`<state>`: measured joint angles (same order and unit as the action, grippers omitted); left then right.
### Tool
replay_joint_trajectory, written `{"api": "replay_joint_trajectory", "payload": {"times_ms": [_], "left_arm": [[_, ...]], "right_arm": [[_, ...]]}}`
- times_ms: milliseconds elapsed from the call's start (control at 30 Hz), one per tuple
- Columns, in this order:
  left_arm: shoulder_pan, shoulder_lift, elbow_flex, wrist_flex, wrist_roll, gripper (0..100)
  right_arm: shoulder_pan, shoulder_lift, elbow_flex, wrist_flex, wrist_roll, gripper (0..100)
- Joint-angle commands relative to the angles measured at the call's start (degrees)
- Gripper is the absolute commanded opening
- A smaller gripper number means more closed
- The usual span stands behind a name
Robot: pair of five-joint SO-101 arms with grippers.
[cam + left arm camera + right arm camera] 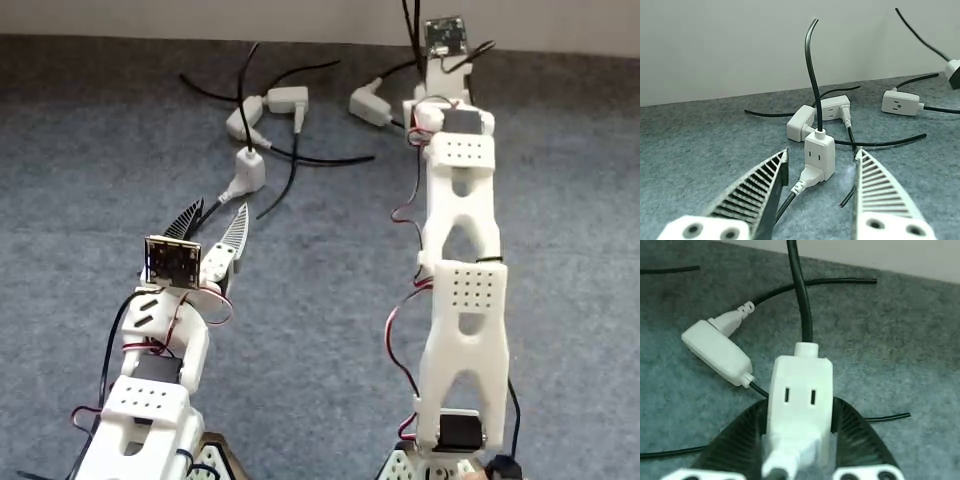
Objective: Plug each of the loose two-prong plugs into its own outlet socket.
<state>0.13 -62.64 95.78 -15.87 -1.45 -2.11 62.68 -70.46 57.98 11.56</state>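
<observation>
Both arms are built from white printed plastic shells. The right arm (462,290) has long links with grids of small round holes and oval cut-outs, black servo blocks (462,432) at the joints, and red and black wires (390,335) looping along one side. The left arm (150,395) has similar red and black wiring and white covers with short slots. Each wrist bears a small dark circuit board (174,262). The jaws are ribbed, tapering blades, pale-faced over black on the left arm and black on the right, set on white bases with round screw holes (692,231).
</observation>
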Motion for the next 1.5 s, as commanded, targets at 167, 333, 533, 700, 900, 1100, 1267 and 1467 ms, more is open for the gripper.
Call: {"api": "replay_joint_trajectory", "payload": {"times_ms": [167, 333, 533, 700, 900, 1100, 1267, 1467], "left_arm": [[-0.4, -0.4, 0.9, 0.4, -0.3, 21], [0.3, -0.4, 0.9, 0.4, -0.3, 21], [0.8, -0.4, 0.9, 1.3, -0.3, 21], [2.7, -0.9, -1.5, 1.1, -0.5, 21], [2.8, -0.9, -15.3, 1.8, -0.5, 21], [1.7, -1.0, -34.4, 17.2, -0.5, 21], [1.7, -1.0, -50.8, 35.3, -0.5, 21], [1.7, -3.3, -65.6, 50.9, -0.5, 21]], "right_arm": [[0.7, 1.5, -26.9, 14.6, 0.4, 20.1], [1.2, -1.5, -30.6, 20.1, 0.6, 21.1], [1.4, -3.3, -25.5, 20.6, 0.6, 22.5], [3.5, -7.4, -31.9, 21.1, 0.3, 22.4], [4.5, -18.8, -30.3, 21.4, 0.3, 22.4], [4.1, -31.3, -30.2, 21.5, 0.3, 22.4], [3.6, -40.3, -29.8, 25.3, 0.3, 22.4], [0.3, -50.2, -30.2, 32.2, 0.3, 22.4]]}}
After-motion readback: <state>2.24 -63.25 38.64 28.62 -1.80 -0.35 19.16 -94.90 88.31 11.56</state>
